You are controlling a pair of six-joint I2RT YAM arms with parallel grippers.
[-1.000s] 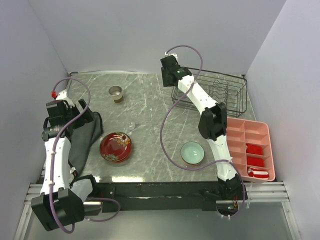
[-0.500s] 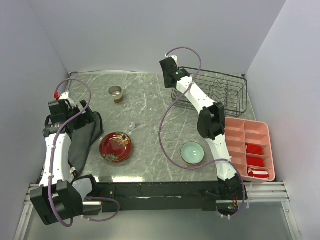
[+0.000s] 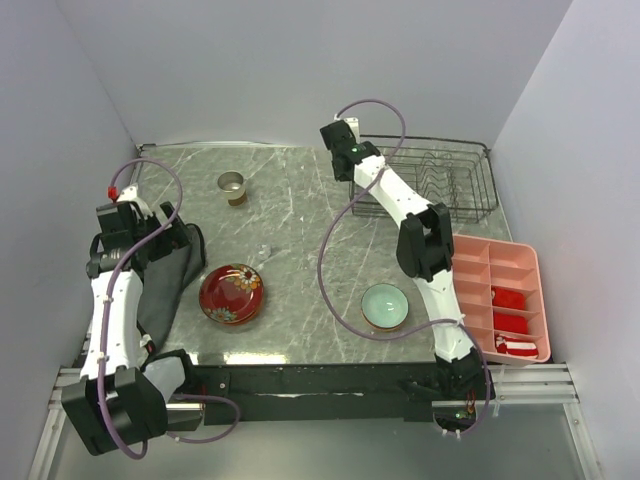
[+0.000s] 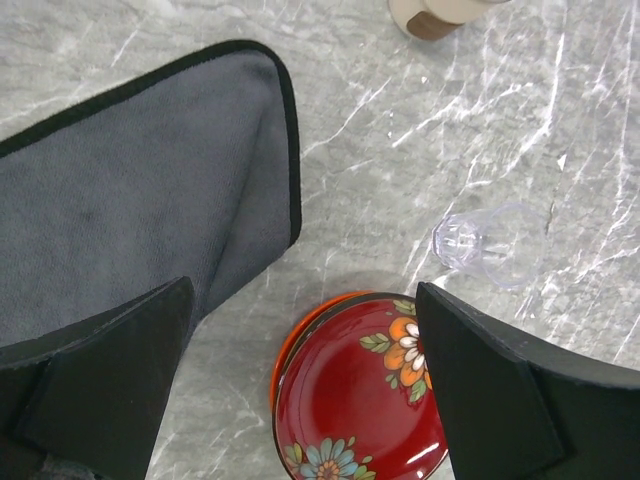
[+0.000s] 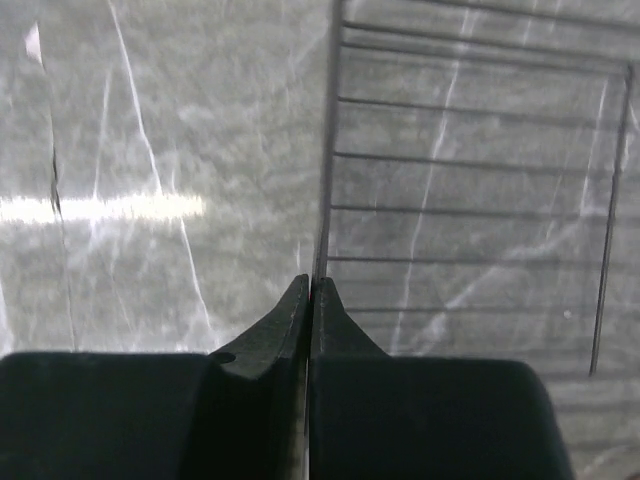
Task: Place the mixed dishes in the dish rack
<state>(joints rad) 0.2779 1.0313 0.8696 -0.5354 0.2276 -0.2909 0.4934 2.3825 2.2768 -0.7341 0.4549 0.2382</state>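
Black wire dish rack [image 3: 425,182] sits at the far right of the marble table [image 3: 300,215]. Its left rim wire is pinched between the closed fingers of the right gripper [image 5: 309,288], the pink tray [image 3: 500,262] lies just on its near side, and bare marble is open to its left. Well apart on that surface are the mint-green bowl [image 3: 385,306] by the near edge, the red floral bowl [image 3: 231,294] at near left and the tan cup [image 3: 232,186] at far left. The left gripper [image 4: 300,300] hangs spread wide over the far end of the dark grey cloth, to the left of and beyond the floral bowl.
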